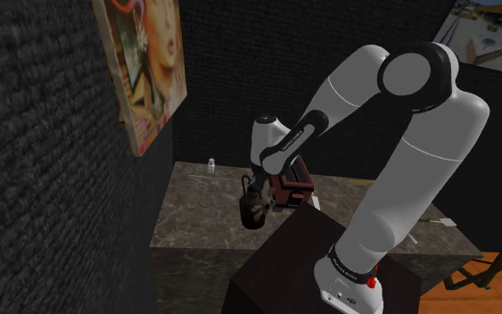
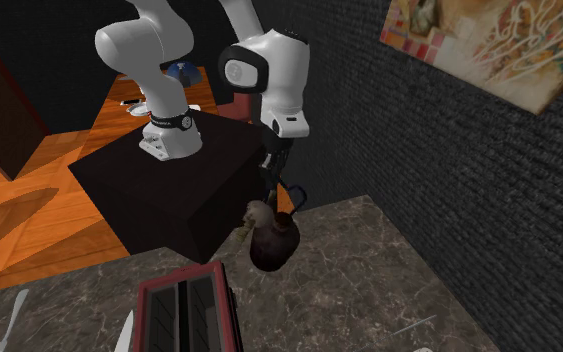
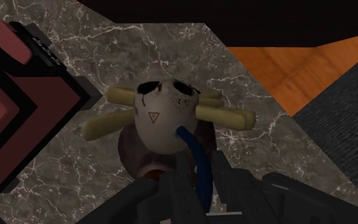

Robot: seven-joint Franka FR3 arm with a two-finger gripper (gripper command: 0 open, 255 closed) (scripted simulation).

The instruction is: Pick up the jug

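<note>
The jug (image 1: 253, 211) is a dark brown round vessel with a pale skull-like face and a thin dark loop handle. It hangs just under my gripper (image 1: 250, 185) by the marble counter's near edge, next to the stand. In the second exterior view the jug (image 2: 272, 240) sits below the gripper (image 2: 273, 188), tilted a little; I cannot tell whether it touches the counter. In the wrist view the black fingers (image 3: 225, 184) close around the jug's blue handle (image 3: 193, 159), with the pale face (image 3: 165, 118) just beyond them. The gripper (image 3: 185, 186) is shut on that handle.
A dark red toaster (image 1: 292, 189) stands on the counter (image 1: 191, 214) close beside the jug, and a small white bottle (image 1: 210, 166) stands at the back wall. The black stand (image 2: 169, 190) borders the counter. Dark brick walls with a poster (image 1: 146, 62) close in the shoulder view's left.
</note>
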